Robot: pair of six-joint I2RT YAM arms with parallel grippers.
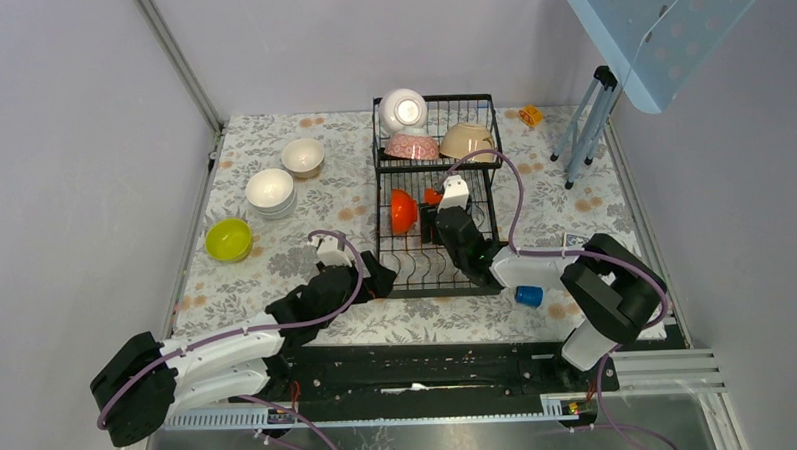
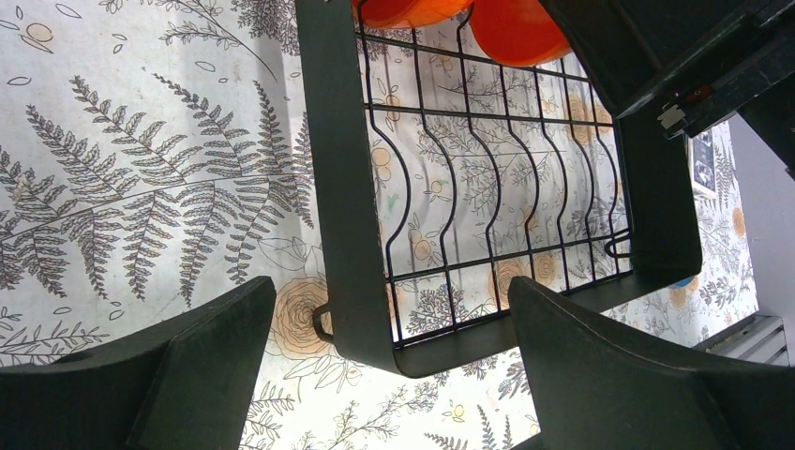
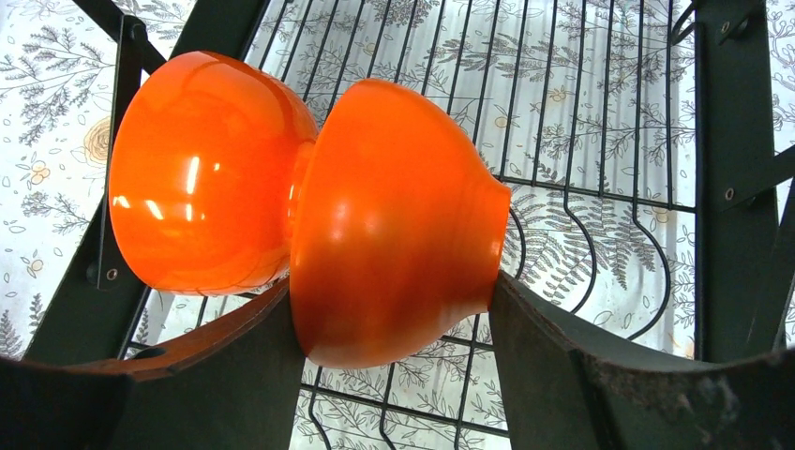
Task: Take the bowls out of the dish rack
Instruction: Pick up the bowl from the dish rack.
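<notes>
Right gripper (image 3: 394,328): clenches an orange-red bowl (image 3: 394,216) standing on edge in the lower tray of the dish rack (image 1: 442,292), touching a second orange-red bowl (image 3: 202,169) at its left. Left gripper (image 2: 392,300): hangs spread wide above the rack's near-left corner, holding nothing. In the far upper basket: white bowl (image 1: 402,110), pink-patterned bowl (image 1: 412,145), beige bowl (image 1: 467,141). On the table (image 1: 358,326) at left: yellow-green bowl (image 1: 228,239), stacked white bowls (image 1: 270,189), cream bowl (image 1: 303,156).

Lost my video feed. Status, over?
Right gripper shut on orange bowl in dish rack lower tray. Left gripper open, empty, at rack's near-left corner. Second orange bowl close beside it.
</notes>
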